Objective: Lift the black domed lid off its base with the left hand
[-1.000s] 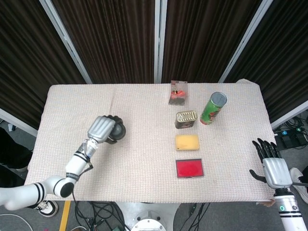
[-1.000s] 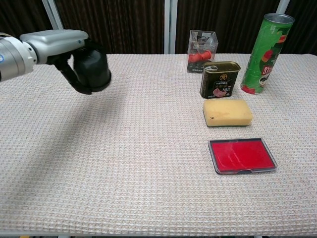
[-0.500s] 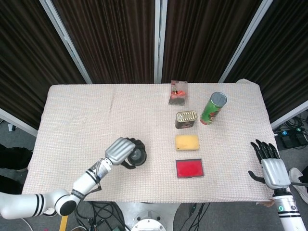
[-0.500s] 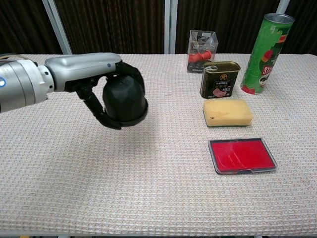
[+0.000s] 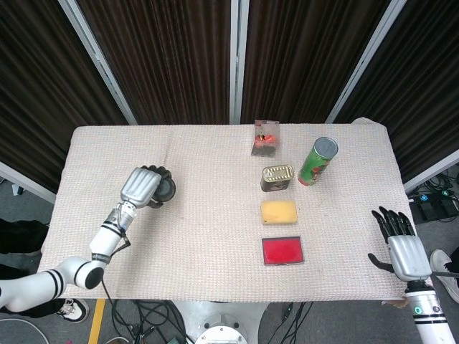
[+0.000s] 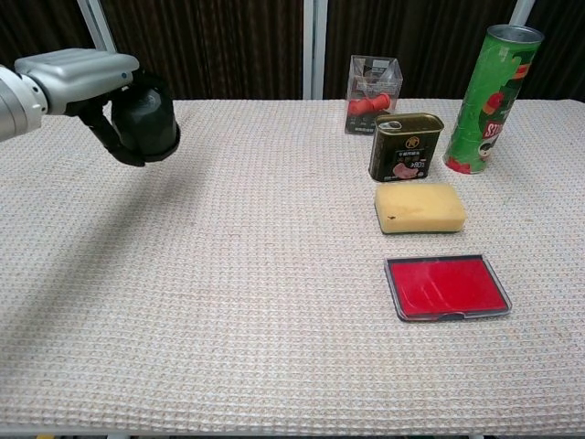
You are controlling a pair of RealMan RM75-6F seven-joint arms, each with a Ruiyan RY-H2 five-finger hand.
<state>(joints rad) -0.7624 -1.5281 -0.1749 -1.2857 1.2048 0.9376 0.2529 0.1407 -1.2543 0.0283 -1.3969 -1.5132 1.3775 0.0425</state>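
Observation:
My left hand (image 5: 141, 186) (image 6: 87, 82) grips the black domed lid (image 6: 146, 122) (image 5: 164, 188) over the left part of the table. The lid hangs clear above the cloth, its rim tilted, with my fingers wrapped around its side. No base shows under it in either view. My right hand (image 5: 402, 244) is off the table's right front corner, its fingers spread and holding nothing; the chest view does not show it.
On the beige cloth (image 6: 228, 274) stand a green tube can (image 6: 487, 87), a dark tin (image 6: 404, 146), a clear box with red contents (image 6: 373, 82), a yellow sponge (image 6: 420, 208) and a red tray (image 6: 446, 286), all on the right half.
Half a second ago the left hand held the lid near the table's middle front; it has since swung back left and farther away, close to where it was a second ago. The right hand barely moved.

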